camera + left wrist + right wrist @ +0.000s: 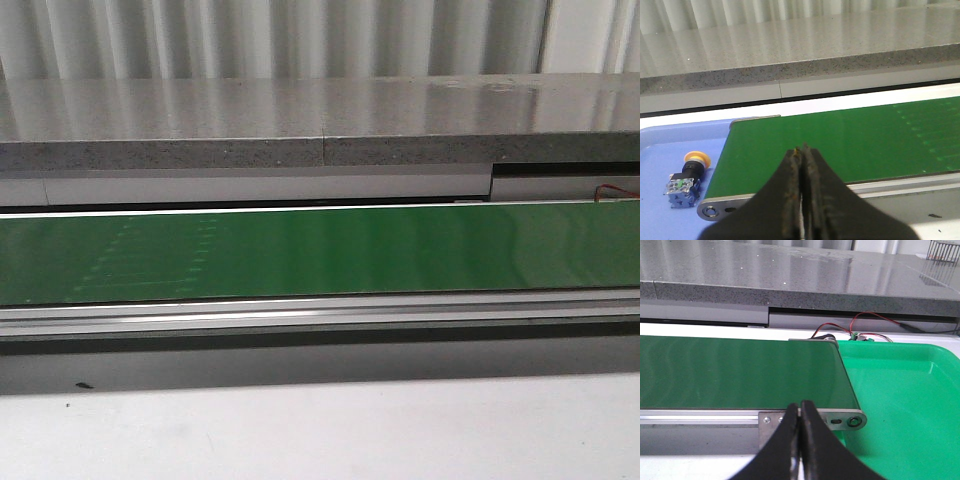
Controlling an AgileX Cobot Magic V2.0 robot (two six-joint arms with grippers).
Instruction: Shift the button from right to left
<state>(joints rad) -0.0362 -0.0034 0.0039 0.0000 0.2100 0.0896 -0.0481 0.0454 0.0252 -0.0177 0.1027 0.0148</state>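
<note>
The button (686,178), with a yellow cap, black collar and blue-grey block, lies on its side in the blue tray (670,142) by the left end of the green conveyor belt (840,140). My left gripper (802,150) is shut and empty, hovering over the belt's near edge, to the right of the button. My right gripper (800,405) is shut and empty, above the near rail at the belt's right end (740,370). The front view shows only the bare belt (320,250); neither gripper nor the button shows there.
A green tray (900,400) sits past the belt's right end, with nothing showing in it. A grey stone counter (320,115) runs behind the conveyor. Red and black wires (855,325) lie behind the green tray. A white table surface (320,430) lies in front.
</note>
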